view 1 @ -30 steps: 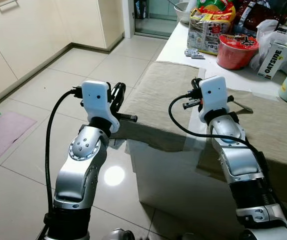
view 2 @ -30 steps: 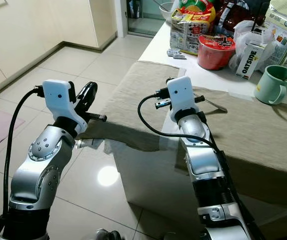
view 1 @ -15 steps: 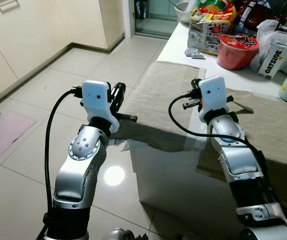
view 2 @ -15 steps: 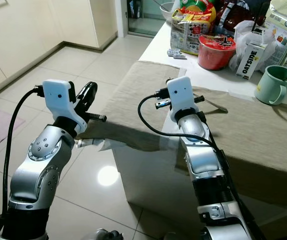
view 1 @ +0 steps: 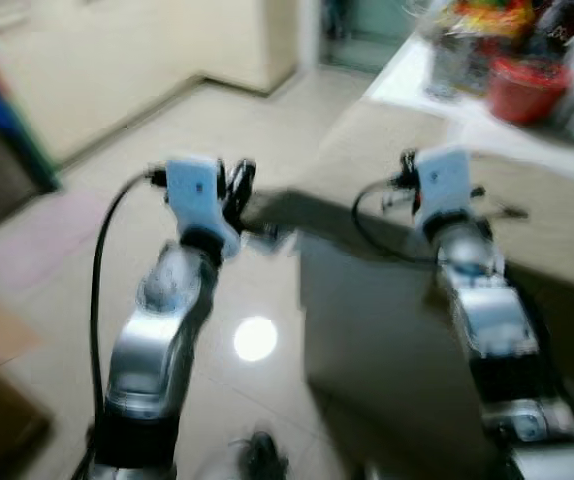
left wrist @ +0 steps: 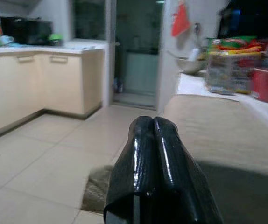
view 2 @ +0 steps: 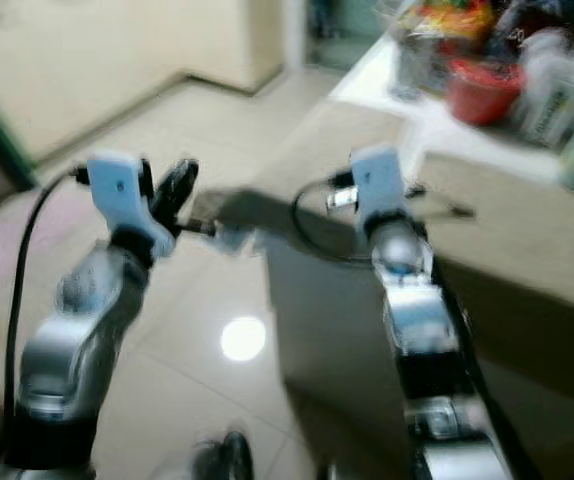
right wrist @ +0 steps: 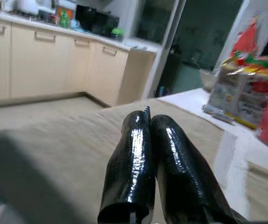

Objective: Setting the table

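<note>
My grippers stayed pinched shut, left gripper on nothing and right gripper on a thin utensil; my head swung, blurring everything, while the tablecloth stayed draped over the table's corner.

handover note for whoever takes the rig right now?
Left end effector: shut, empty, off the table's near corner over the tiled floor.
Right end effector: shut on a thin utensil, over the beige cloth table covering.
Head views are blurred.
The red round bowl and packaged groceries sit at the far end.
Done: cloth is on the table.
Left: no place settings visible yet.
</note>
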Controlling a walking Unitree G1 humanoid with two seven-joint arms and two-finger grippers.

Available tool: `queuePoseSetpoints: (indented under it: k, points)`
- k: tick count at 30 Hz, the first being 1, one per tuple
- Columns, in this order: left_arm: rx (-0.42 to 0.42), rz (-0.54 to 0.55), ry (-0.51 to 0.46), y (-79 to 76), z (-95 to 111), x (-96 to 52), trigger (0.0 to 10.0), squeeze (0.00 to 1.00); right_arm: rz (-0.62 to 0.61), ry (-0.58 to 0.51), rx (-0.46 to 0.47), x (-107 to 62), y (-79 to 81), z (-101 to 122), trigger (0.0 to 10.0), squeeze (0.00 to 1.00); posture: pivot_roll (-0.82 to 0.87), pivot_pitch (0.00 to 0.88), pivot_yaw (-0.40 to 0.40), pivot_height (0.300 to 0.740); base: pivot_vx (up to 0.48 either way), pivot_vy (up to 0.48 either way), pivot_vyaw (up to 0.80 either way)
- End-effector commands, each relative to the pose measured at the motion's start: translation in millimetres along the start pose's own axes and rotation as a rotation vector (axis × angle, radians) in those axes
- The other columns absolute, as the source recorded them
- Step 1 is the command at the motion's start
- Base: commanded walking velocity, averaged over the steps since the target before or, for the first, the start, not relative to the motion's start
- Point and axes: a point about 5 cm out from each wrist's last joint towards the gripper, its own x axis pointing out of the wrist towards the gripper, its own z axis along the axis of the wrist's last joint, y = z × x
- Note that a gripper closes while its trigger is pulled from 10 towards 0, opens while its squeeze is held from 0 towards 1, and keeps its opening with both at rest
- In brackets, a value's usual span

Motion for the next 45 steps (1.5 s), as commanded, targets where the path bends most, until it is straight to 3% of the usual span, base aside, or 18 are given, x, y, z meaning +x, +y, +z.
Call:
queuePoseSetpoints:
  k: [1,15,26,28,33,36,40,42,43,44,45]
  points:
    - [0.016,-0.031,-0.021,-4.7,6.4,2.7,10.0,0.00,-0.010,0.068,0.031,-3.7,-1.8,-15.0,0.0,0.18,-0.18,0.054,0.072,0.740,0.000,0.000,0.00]
    - [0.022,-0.048,-0.032,-5.9,8.1,2.8,10.0,0.00,-0.001,0.068,0.013,-4.3,-1.3,-15.9,0.0,0.17,-0.18,0.056,0.077,0.740,0.000,0.000,0.00]
    - [0.016,-0.059,-0.038,-7.7,8.8,2.9,10.0,0.00,0.020,0.064,0.007,-5.2,1.5,-16.8,0.0,0.19,-0.18,0.055,0.074,0.740,0.000,0.000,-0.63]
    - [0.017,-0.062,-0.039,-8.2,8.7,2.8,10.0,0.00,0.020,0.066,0.007,-5.3,1.2,-17.3,0.0,0.27,-0.18,0.052,0.073,0.740,0.000,0.000,-0.59]
    - [0.018,-0.066,-0.040,-8.7,8.7,2.7,10.0,0.00,0.020,0.069,0.003,-5.2,0.8,-18.1,0.0,0.34,-0.18,0.046,0.071,0.740,0.000,0.000,-0.59]
    - [0.024,-0.071,-0.041,-9.1,8.6,2.9,10.0,0.00,0.020,0.064,-0.006,-4.7,1.0,-17.4,0.0,0.52,-0.18,0.041,0.069,0.740,0.000,0.000,-0.59]
    - [0.026,-0.074,-0.041,-10.0,8.3,2.5,10.0,0.00,0.021,0.060,-0.008,-4.3,1.1,-17.1,0.0,0.53,-0.18,0.035,0.067,0.740,0.000,0.000,-0.58]
    - [0.030,-0.075,-0.043,-10.3,8.7,2.5,10.0,0.00,0.021,0.059,-0.012,-3.8,1.0,-16.6,0.0,0.52,-0.18,0.035,0.067,0.740,0.000,0.000,-0.54]
    - [0.033,-0.075,-0.043,-10.3,8.9,2.5,10.0,0.00,0.022,0.060,-0.013,-3.5,1.0,-16.7,0.0,0.42,-0.18,0.035,0.067,0.740,0.000,0.000,-0.54]
    - [0.035,-0.075,-0.043,-10.2,9.0,2.6,10.0,0.00,0.022,0.061,-0.014,-3.3,1.1,-16.9,0.0,0.42,-0.18,0.035,0.067,0.740,0.000,0.000,-0.54]
    - [0.036,-0.075,-0.043,-10.1,9.0,2.6,10.0,0.00,0.023,0.060,-0.022,-3.1,1.2,-16.7,0.0,0.04,-0.18,0.031,0.066,0.740,0.000,0.000,-0.54]
